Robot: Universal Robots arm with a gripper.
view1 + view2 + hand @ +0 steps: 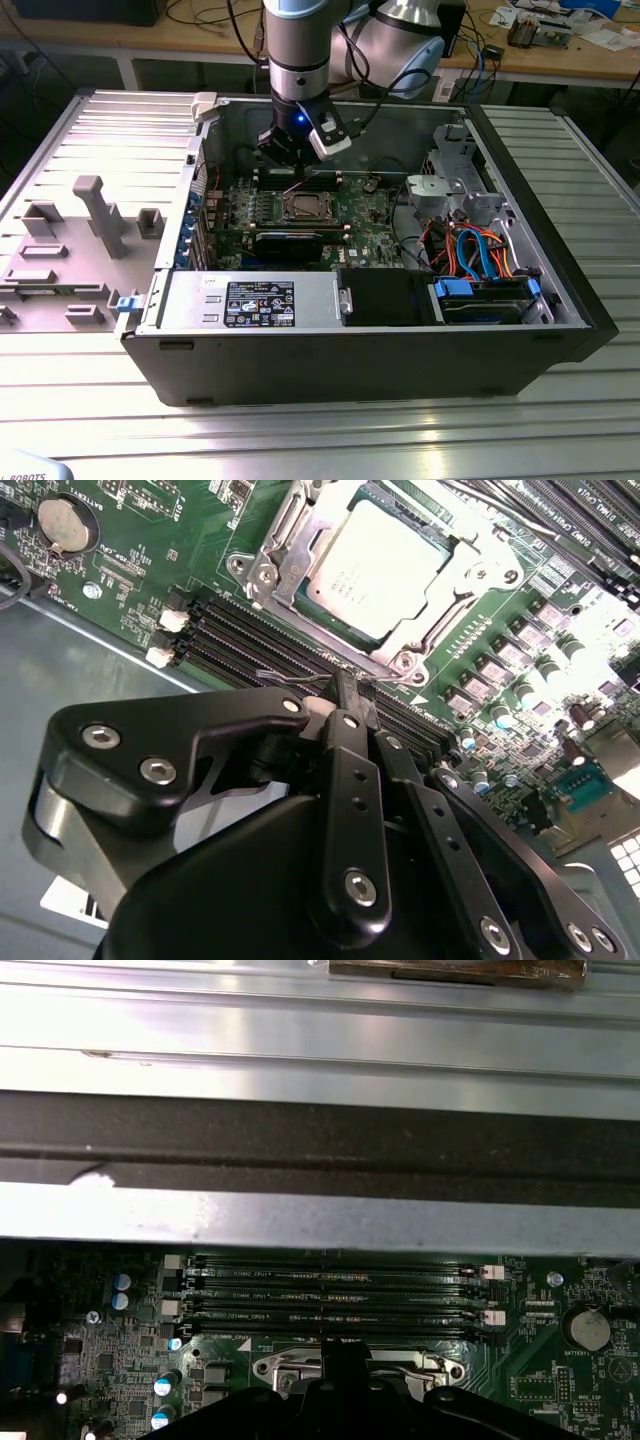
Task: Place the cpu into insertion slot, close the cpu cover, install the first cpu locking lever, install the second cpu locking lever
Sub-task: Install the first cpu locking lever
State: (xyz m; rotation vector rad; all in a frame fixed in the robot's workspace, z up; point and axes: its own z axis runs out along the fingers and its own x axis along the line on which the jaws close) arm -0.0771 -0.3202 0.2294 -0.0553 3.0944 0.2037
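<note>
Fingertips of our gripper [345,695] sit pressed together, with only a thin wire-like lever [290,676] showing at their tips in the second wrist view; we judge they are pinching it, though the contact itself is too fine for us to be sure. That lever slants from the corner of the insertion slot [385,665], at an angle to the long black memory slots [260,645], and its long axis lies crosswise to the fingers. From the fingertips, the socket lies just beyond, on the far side of the lever from the gripper body. We see the cpu [375,565] already seated in the slot, silver top up, and the cpu cover [275,550] lying flat around it with the chip showing through its window. In the exterior view the gripper [297,152] hangs inside the open computer case [560,290], just behind the socket [303,207]. By our count: one arm, one chip, one cover, one lever visible at the tips, four memory slots in the first wrist view [330,1295], and one coin battery [62,522].
</note>
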